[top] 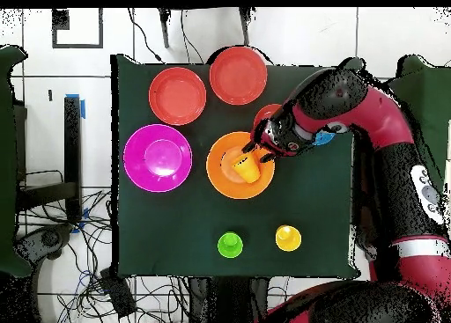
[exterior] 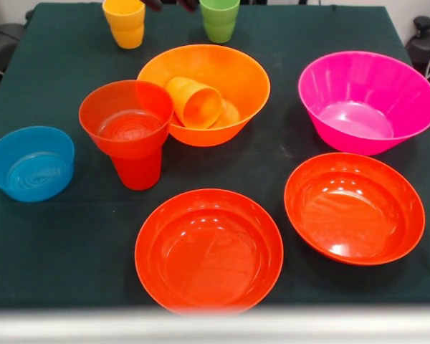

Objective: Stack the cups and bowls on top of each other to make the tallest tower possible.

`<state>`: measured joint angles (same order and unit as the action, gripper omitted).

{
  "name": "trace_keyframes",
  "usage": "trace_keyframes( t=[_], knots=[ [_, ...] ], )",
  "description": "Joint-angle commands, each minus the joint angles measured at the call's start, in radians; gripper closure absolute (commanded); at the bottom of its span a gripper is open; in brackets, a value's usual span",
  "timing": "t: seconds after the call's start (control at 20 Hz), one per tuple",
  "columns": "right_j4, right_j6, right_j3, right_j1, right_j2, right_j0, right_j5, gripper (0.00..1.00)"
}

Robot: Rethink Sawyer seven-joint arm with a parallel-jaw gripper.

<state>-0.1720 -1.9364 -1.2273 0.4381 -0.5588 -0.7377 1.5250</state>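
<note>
The only stacking to show is slight: a small red-orange bowl [exterior: 126, 115] sits on a red-orange cup [exterior: 137, 169] just left of the large orange bowl [exterior: 203, 93] in the front view, a tower of two pieces and the only real one. At the far edge of the bench [exterior: 57, 236], beyond the large orange bowl, a yellow cup [exterior: 125, 21] looks like two cups, one on the other, though I cannot be sure of it; the green cup [exterior: 219, 19] stands beside it, apart. An orange cup [exterior: 194, 102] lies on its side inside the large orange bowl, so it adds no height as it lies. The rest stand singly: the small blue bowl [exterior: 31, 162] well to the left of the orange bowl, the magenta bowl [exterior: 368, 100] to its right, and two wide red-orange bowls [exterior: 208, 249] in front of it, side by side and not touching. In the overhead view the arm [top: 370, 117] reaches over the orange bowl, and its claw [top: 257, 149] hangs above the bowl's rim near the tipped cup; it is open. By my judgement the task is barely begun: the big bowls have yet to form a base, and nearly every piece must still be gathered.
</note>
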Motion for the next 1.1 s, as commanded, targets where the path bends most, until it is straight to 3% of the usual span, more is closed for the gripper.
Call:
trace_keyframes(
  t=[0.05,0.2,0.55,1.1],
  knots=[
    [-0.013,-0.267,-0.078,-0.044,0.124,0.076,-0.135,0.00],
    [-0.027,-0.319,-0.044,-0.067,0.172,0.124,-0.155,0.00],
    [-0.093,-0.428,0.092,-0.138,0.313,0.235,-0.066,0.00],
    [-0.079,-0.466,0.032,-0.114,0.410,0.294,-0.082,0.00]
  ],
)
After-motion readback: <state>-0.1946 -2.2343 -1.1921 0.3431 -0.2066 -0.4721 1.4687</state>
